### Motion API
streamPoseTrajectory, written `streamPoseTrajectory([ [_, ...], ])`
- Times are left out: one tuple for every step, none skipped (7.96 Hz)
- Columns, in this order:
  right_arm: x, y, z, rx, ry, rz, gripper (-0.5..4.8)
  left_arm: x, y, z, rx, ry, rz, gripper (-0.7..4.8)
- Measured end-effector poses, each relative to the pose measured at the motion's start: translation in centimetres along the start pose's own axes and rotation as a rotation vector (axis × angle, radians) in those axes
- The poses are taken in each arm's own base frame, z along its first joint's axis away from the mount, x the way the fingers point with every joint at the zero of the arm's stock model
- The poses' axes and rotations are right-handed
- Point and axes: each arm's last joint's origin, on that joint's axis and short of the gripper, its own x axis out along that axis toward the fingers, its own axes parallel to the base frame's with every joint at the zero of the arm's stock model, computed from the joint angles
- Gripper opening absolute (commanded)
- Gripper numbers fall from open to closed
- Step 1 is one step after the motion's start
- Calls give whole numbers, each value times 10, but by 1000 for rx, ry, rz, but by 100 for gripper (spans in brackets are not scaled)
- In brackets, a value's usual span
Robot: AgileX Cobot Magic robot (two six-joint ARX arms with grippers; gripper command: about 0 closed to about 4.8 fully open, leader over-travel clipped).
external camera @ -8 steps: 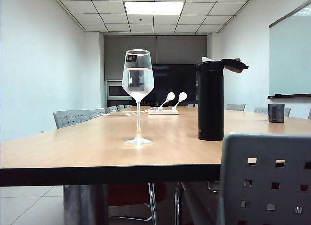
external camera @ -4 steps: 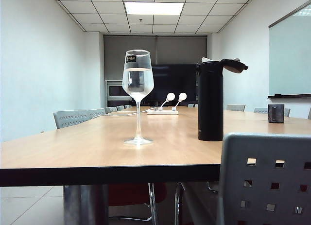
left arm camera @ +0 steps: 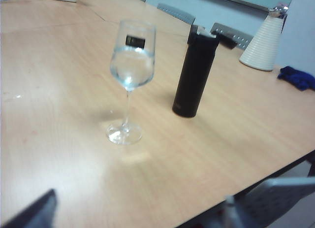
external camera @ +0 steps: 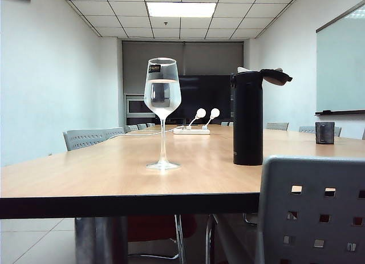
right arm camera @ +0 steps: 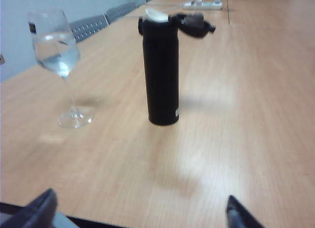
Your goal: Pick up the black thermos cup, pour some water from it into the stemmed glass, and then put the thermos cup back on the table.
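The black thermos cup (external camera: 247,118) stands upright on the table (external camera: 102,178), its flip lid open. The stemmed glass (external camera: 162,113) stands to its left, holding water about halfway up the bowl. In the left wrist view the stemmed glass (left arm camera: 132,65) and thermos cup (left arm camera: 193,75) are well ahead of my left gripper (left arm camera: 133,213), which is open and empty near the table's front edge. My right gripper (right arm camera: 139,213) is also open and empty, hanging back from the thermos cup (right arm camera: 160,75) and the glass (right arm camera: 56,50). Neither gripper touches anything.
A white power strip (external camera: 191,131) with two plugs lies further back on the table. A small dark cup (external camera: 324,133) sits at the right. A grey chair back (external camera: 311,210) stands in front. A white ribbed cone (left arm camera: 263,46) and a blue cloth (left arm camera: 297,78) lie beyond the thermos cup.
A dark shape has come into the top left corner of the exterior view. The glass and the thermos cup stand where they were.
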Motion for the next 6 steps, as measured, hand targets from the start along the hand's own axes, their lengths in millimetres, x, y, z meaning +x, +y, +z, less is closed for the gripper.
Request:
streamPoseTrajectory([
  [2,0,-4,2,9,-1,149,2,1,-5,0,13,1,0],
  [6,-2,-15,2,39,-4,67,5,2,-19,-1,52,6,-6],
  [10,-3,-25,4,65,-7,-3,9,4,-33,-2,81,10,-6],
  [14,-4,-37,18,94,-4,-3,11,5,-48,-3,123,15,-6],
  [20,-4,-55,32,130,34,-3,13,7,-63,-3,157,19,-6],
  [23,-5,-65,37,147,44,-3,14,7,-69,-2,169,19,-6],
])
